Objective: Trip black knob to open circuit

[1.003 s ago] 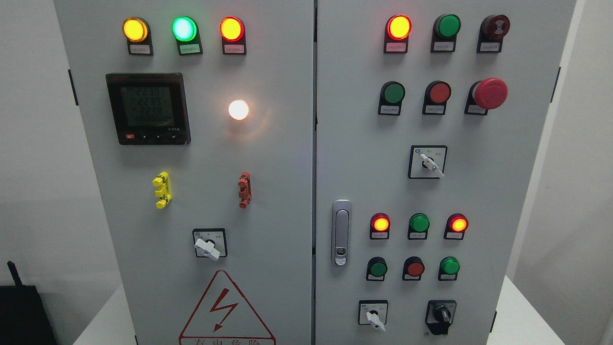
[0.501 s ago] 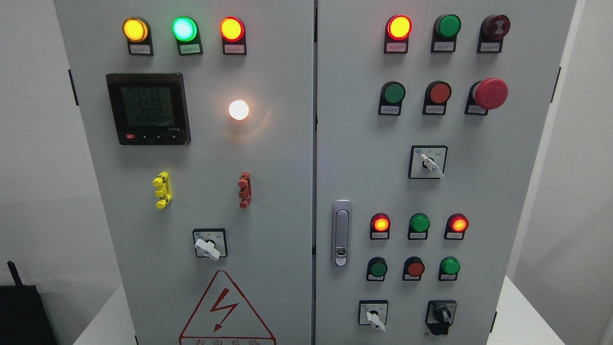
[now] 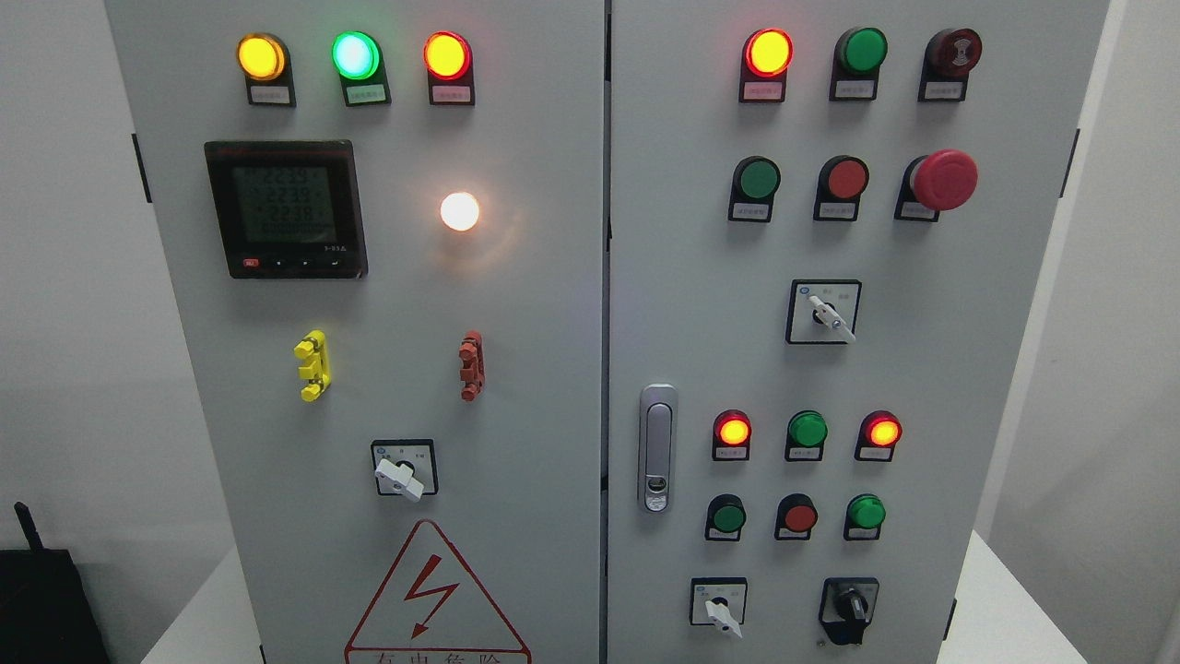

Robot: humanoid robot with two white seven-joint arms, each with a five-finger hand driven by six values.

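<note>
Sitting at the bottom right of the cabinet's right door (image 3: 922, 387), the black knob (image 3: 850, 604) is a dark rotary switch on a black plate, its pointer running roughly upright. Just to its left on the same row is a white-handled selector switch (image 3: 720, 612) on a square plate, its lever pointing down and to the right. Above these two runs a row of three small buttons, green (image 3: 727, 517), red (image 3: 797, 517) and green (image 3: 866, 512), and above that a row with a lit red lamp (image 3: 733, 431), an unlit green one (image 3: 808, 430) and another lit red lamp (image 3: 882, 432). A silver door latch (image 3: 656, 448) stands near the right door's left edge. Higher up are another white-handled selector (image 3: 826, 314), a large red mushroom button (image 3: 943, 179) and a lit top lamp (image 3: 767, 53).

On the left door (image 3: 387, 314) are a digital meter (image 3: 286, 208) with a glowing screen, a bright white lamp (image 3: 459, 211), a yellow clip (image 3: 312, 365), a red clip (image 3: 471, 365), a white-handled switch (image 3: 400, 476) and a red lightning warning triangle (image 3: 431, 599). Three lit lamps, amber (image 3: 259, 57), green (image 3: 355, 55) and red (image 3: 446, 55), cross the top.

The cabinet stands on a white tabletop (image 3: 1005, 609). A black object (image 3: 41, 599) sits at the lower left corner. Neither hand shows in the head view, so whether either is released or clenched cannot be told.
</note>
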